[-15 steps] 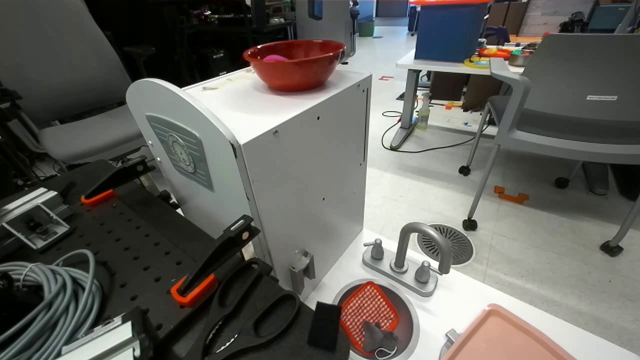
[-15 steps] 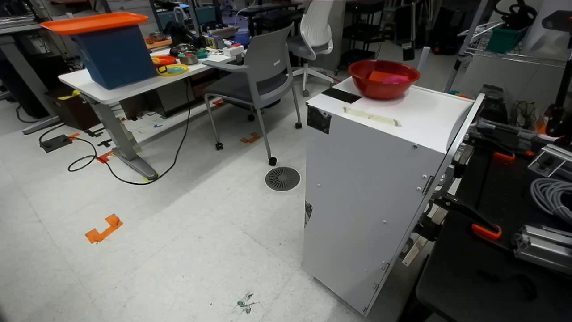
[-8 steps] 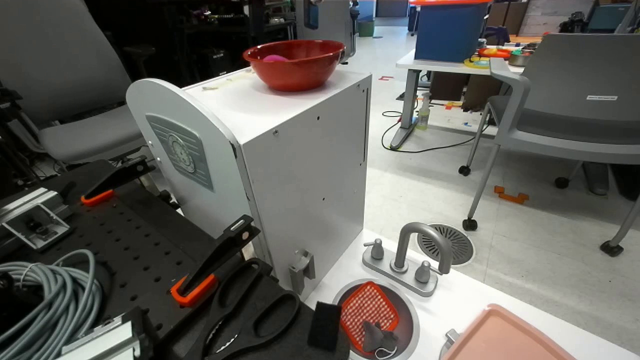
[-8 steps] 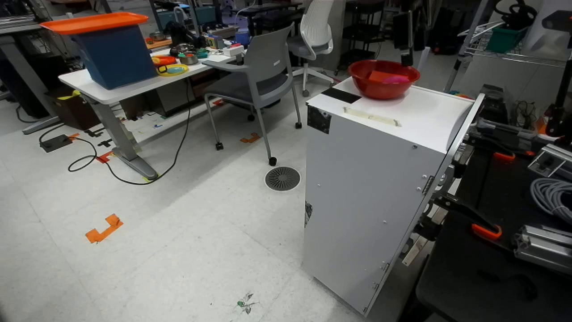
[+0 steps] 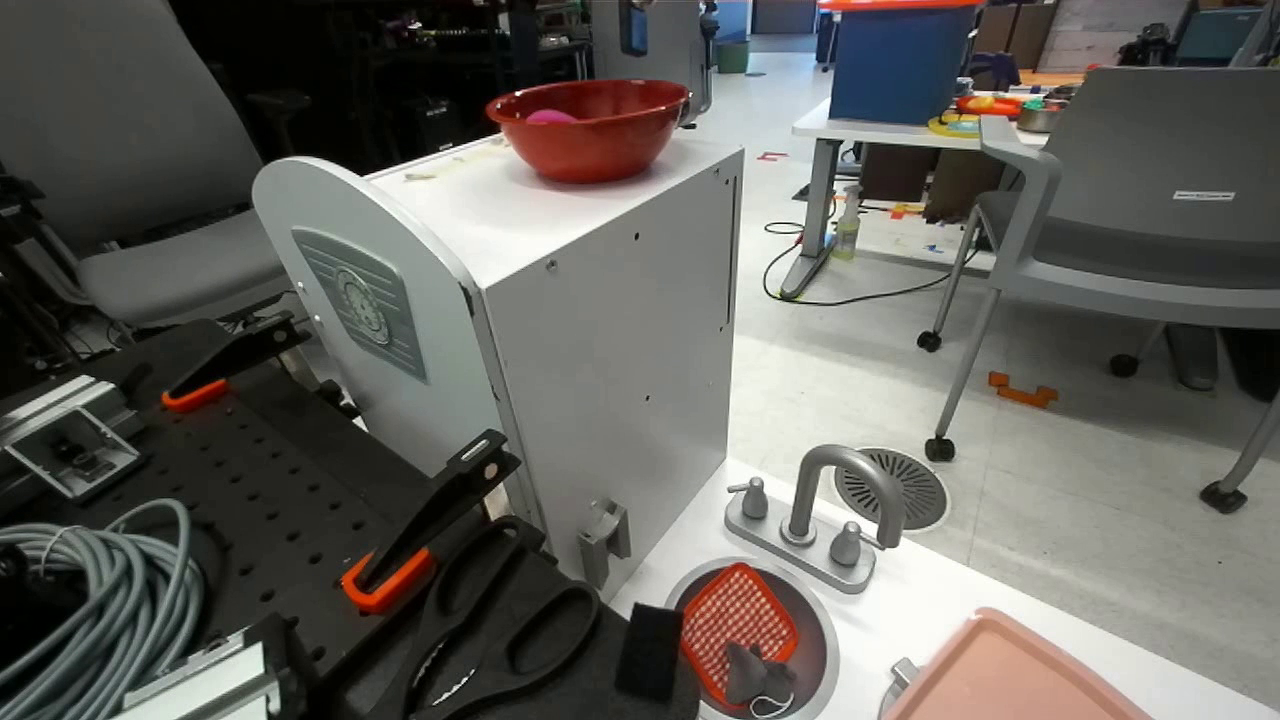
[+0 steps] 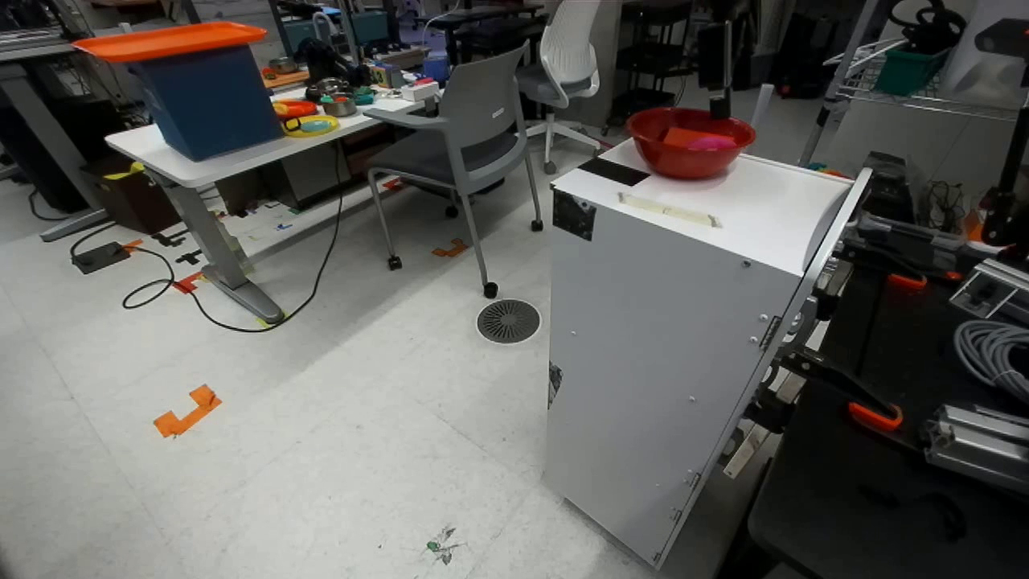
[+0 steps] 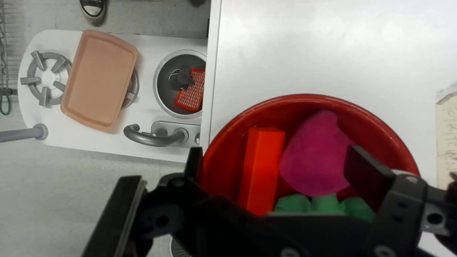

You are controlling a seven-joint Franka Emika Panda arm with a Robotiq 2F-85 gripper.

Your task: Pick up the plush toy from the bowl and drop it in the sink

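The green plush toy [image 7: 326,204] lies in the red bowl [image 7: 310,98], partly hidden by my gripper's body in the wrist view. My gripper [image 7: 276,162] is open and empty, its fingers spread wide over the bowl. It also shows in an exterior view [image 6: 718,104], tip just above the bowl's far rim. The bowl stands on the white cabinet in both exterior views [image 5: 600,152] [image 6: 683,165]. The toy does not show there. The sink [image 5: 826,655], a round grey basin with a faucet, is below beside the cabinet; it also shows in the wrist view [image 7: 164,98].
A pink plush item [image 7: 317,157] and an orange-red block [image 7: 262,167] share the bowl. A red mesh piece [image 5: 735,605] and a grey plush [image 5: 755,675] lie in the sink. The faucet [image 5: 840,460] rises beside it. A pink tray [image 5: 1010,675] lies beyond. The white cabinet [image 5: 620,330] stands tall.
In an exterior view, my gripper has moved down and slightly left, nearer the bowl's rim. The bowl and sink have not moved.
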